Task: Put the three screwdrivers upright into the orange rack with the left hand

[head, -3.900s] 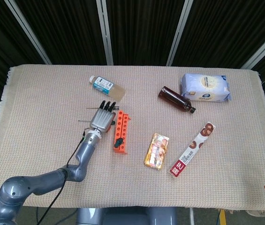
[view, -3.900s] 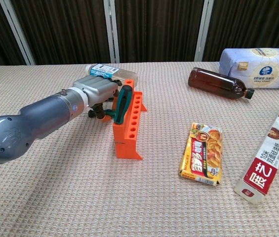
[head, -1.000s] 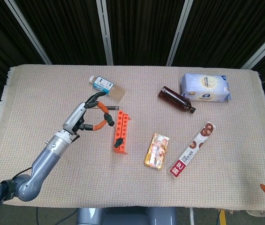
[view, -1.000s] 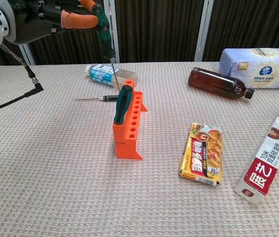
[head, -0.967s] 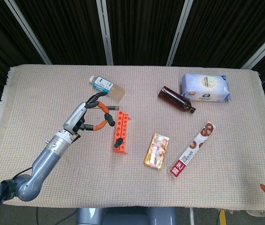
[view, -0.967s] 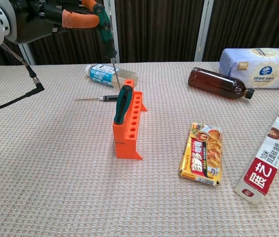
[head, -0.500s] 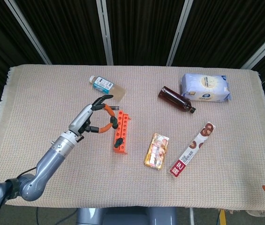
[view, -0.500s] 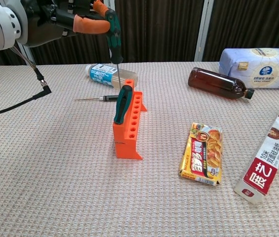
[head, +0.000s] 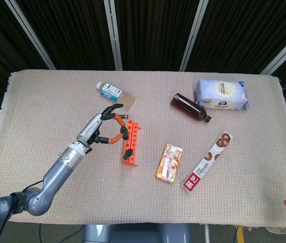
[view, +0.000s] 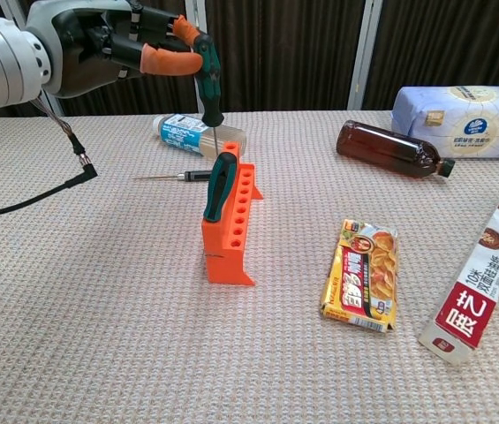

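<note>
One screwdriver (view: 221, 187) already stands in the orange rack (view: 229, 231), left of centre in the chest view, and another (view: 178, 177) lies on the bench behind it. The left hand (view: 121, 49), upper left, pinches a green-handled screwdriver (view: 207, 75) with its long axis nearly vertical, tip down, just above the rack's far holes, so I judge the next move is straight down. The right hand is only partly visible, at the right edge of the head view.

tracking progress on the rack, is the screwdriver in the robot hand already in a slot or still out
Out. The left robot hand holds the screwdriver upright above the orange rack, tip clear of the holes.
</note>
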